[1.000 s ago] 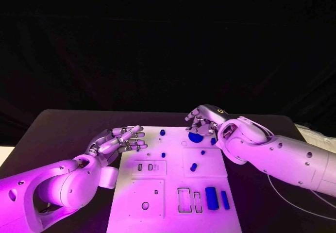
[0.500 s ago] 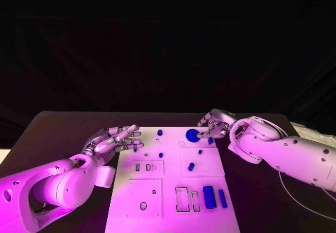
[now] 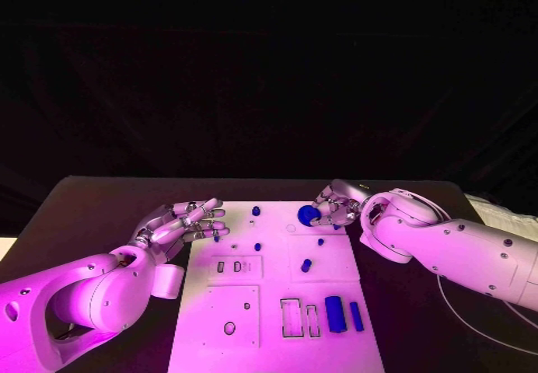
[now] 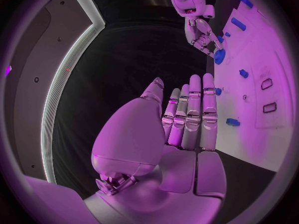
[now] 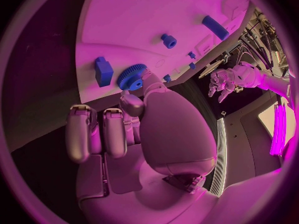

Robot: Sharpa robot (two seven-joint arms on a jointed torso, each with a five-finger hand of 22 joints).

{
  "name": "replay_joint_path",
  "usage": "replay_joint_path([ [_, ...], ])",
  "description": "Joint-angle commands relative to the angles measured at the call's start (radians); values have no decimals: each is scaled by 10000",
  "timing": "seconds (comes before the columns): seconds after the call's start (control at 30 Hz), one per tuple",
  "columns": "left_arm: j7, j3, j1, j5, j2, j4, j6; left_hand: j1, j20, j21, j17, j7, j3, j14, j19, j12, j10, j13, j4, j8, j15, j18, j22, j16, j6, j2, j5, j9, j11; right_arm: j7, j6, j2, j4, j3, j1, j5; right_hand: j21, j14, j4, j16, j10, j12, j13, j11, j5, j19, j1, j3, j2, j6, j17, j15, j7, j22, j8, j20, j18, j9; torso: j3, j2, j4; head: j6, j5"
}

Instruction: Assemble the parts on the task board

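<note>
the right hand (image 3: 334,203) reaches for a blue gear (image 3: 307,214) on the task board (image 3: 269,311) at about one o'clock. the left hand (image 3: 179,224) hovers at the board's ten o'clock edge, released, fingers extended and holding nothing.

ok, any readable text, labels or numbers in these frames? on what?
None readable.
Task board: bare of print, just cut-outs and blue parts.
Blue gear by the right hand: no marking.
Left hand: nothing legible on it.
Right hand: a small ring mark on its back, too small to read as a sign.
</note>
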Motion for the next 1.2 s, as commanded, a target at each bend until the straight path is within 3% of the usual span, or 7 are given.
replay_joint_path([
  [0.03,83,8,14,27,24,2,222,106,16,-52,11,12,-15,-24,40,-43,-62,0,-51,-43,27,90,-12,-62,-21,30,-65,-6,19,-60,-112,41,32,5,-12,-150,71,698,73,65,84,128,135,-2,44,64,66,4,6,41,439,73,48,221,43,4,-79,17,-8,0,4,-12,3],
  [0.77,19,8,14,27,51,-14,314,134,15,-64,40,8,8,-27,44,-42,-58,4,-83,-46,22,94,-17,-72,-16,45,-72,-2,15,-347,60,313,-198,4,-14,-557,259,745,-58,305,231,812,931,-19,70,277,380,184,306,246,816,69,37,604,108,9,-153,39,-7,7,15,-61,10],
  [1.03,4,8,14,22,60,-19,394,134,15,-64,40,8,8,-27,44,-42,-58,4,-83,-46,22,94,-17,-72,-16,45,-72,-2,15,-447,281,400,-226,3,-60,-1113,445,790,-328,471,505,1643,1705,-54,-356,537,653,456,398,545,1096,43,-6,1022,192,-9,-241,67,-10,0,9,-104,28],
  [1.2,-2,8,14,13,64,-17,430,136,15,-67,46,8,9,-28,45,-43,-60,4,-89,-48,22,94,-18,-75,-19,42,-75,-2,16,-479,-51,414,-140,2,-113,-1488,547,809,-509,543,755,2398,2341,-142,-660,682,849,767,557,967,1212,-19,-117,1248,348,-46,-288,139,-6,6,15,-105,11],
])
